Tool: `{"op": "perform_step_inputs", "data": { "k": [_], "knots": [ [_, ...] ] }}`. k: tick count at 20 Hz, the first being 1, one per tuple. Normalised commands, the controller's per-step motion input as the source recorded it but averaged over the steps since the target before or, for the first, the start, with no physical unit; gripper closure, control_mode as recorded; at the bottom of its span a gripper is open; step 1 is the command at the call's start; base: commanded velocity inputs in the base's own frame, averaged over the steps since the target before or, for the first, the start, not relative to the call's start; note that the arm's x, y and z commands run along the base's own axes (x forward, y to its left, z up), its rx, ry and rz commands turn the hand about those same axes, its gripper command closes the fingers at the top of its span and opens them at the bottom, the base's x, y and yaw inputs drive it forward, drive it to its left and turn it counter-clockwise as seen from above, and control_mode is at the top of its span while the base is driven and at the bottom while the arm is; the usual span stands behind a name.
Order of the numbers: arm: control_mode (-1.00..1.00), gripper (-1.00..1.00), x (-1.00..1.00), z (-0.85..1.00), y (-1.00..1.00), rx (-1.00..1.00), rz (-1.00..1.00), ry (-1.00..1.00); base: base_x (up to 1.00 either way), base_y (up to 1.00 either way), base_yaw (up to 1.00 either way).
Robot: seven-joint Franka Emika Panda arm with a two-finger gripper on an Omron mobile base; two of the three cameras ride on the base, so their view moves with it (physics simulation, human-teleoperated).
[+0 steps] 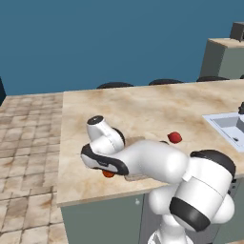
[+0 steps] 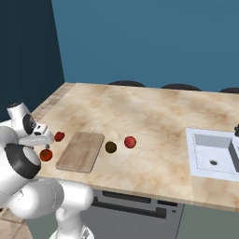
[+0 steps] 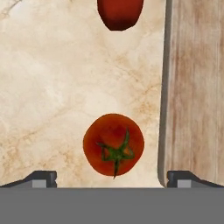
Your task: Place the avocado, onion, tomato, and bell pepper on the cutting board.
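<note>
Here the fingers [image 3: 112, 177] stand wide apart and empty above the tomato [image 3: 113, 145], whose green stem star faces up at the hand camera. One dark fingertip shows on each side of the tomato, well clear of it, and whether they reach down to its level cannot be told. The tomato rests on the marbled beige table [image 3: 48, 83], just beside the long edge of the cutting board [image 3: 197, 87] without touching it. Beyond it in the hand view, a deep-red item, the bell pepper [image 3: 120, 13], lies cut off by the frame's edge, also on the table close to the board's edge.

From the right base camera, the cutting board [image 2: 81, 150] lies bare near the table's front left corner. The tomato [image 2: 45, 155] and the bell pepper [image 2: 59, 136] sit on its left side, the pepper farther from the front edge. On the board's right side lie the dark olive avocado [image 2: 110, 147], near the board, and the crimson onion [image 2: 130, 142] just past it. A white sink [image 2: 212, 154] is set into the table well to the right.

In the left base view the arm covers most of the board; the onion [image 1: 175, 137] shows beyond it, and a sliver of the tomato [image 1: 108, 174] peeks from under the arm.
</note>
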Motion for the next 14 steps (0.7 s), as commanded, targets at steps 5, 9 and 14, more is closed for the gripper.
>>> {"op": "perform_step_inputs", "data": {
  "k": [5,9,14],
  "knots": [
    [-1.0,-1.0,0.03,-0.14,-0.03,0.0,-0.01,0.0,0.0,0.0,0.0],
    [-1.0,-1.0,0.01,-0.12,-0.05,0.0,-0.02,0.0,0.0,0.0,0.0],
    [-1.0,-1.0,0.0,-0.1,-0.1,0.0,-0.03,0.0,0.0,0.0,0.0]
  ]
}}
